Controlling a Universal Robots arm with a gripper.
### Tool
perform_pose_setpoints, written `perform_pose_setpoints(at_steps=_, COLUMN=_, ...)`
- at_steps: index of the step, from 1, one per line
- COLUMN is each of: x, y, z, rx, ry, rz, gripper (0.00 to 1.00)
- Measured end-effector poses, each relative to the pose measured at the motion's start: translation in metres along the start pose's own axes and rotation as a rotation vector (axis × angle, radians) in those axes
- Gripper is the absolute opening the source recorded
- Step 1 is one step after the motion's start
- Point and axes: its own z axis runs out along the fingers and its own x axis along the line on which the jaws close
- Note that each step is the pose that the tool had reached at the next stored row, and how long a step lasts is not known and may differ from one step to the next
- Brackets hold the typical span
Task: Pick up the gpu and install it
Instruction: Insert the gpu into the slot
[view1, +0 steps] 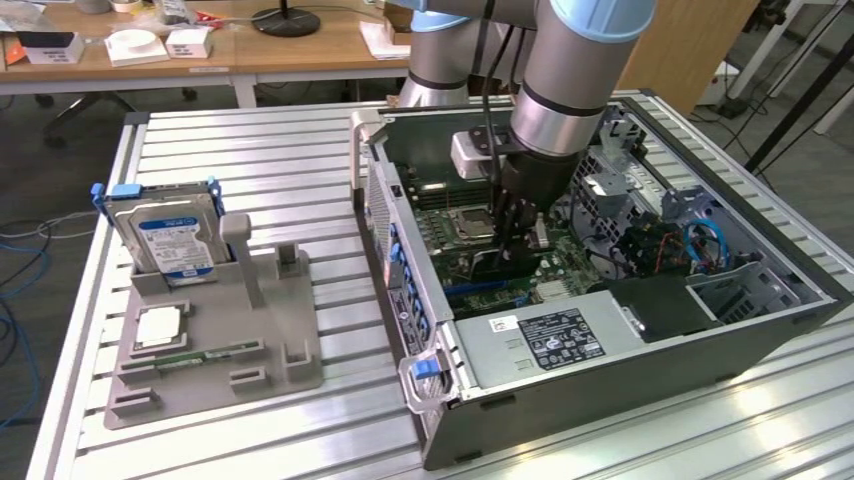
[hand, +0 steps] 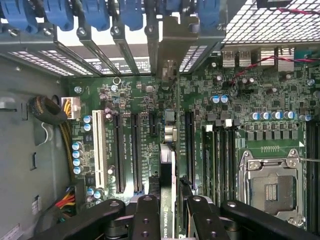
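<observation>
Inside the open computer case (view1: 747, 300), my gripper (view1: 518, 238) reaches down over the green motherboard (view1: 461, 200). It is shut on the gpu (view1: 497, 268), a thin black card held on edge just above the board. In the wrist view the gpu (hand: 168, 170) is seen edge-on between the two black fingers (hand: 147, 215) of the gripper (hand: 171, 202). The card runs along the expansion slots (hand: 135, 150) toward the case's rear slot openings, but its end stops short of that rear wall. Whether the card's edge sits in a slot I cannot tell.
A grey parts holder (view1: 267, 340) on the slatted table at the exterior view's left carries a silver hard drive with a blue label (view1: 167, 235), a processor chip (view1: 158, 327) and a green memory stick (view1: 200, 355). In the case are a power supply (view1: 554, 340), blue cables (view1: 701, 245) and the processor socket (hand: 272, 187).
</observation>
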Motion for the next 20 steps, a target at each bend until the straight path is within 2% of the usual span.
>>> perform_pose_setpoints(at_steps=7, x=0.0004, y=0.0007, z=0.0001, rx=-0.0003, ry=-0.0002, rz=-0.001, gripper=0.26)
perform_pose_setpoints(at_steps=13, x=0.0007, y=0.0061, z=0.0004, rx=-0.0001, ry=-0.0002, rz=-0.001, gripper=0.26)
perform_pose_setpoints(at_steps=20, x=-0.0002, y=0.0070, z=0.0055, rx=-0.0004, ry=0.0002, rz=-0.001, gripper=0.26)
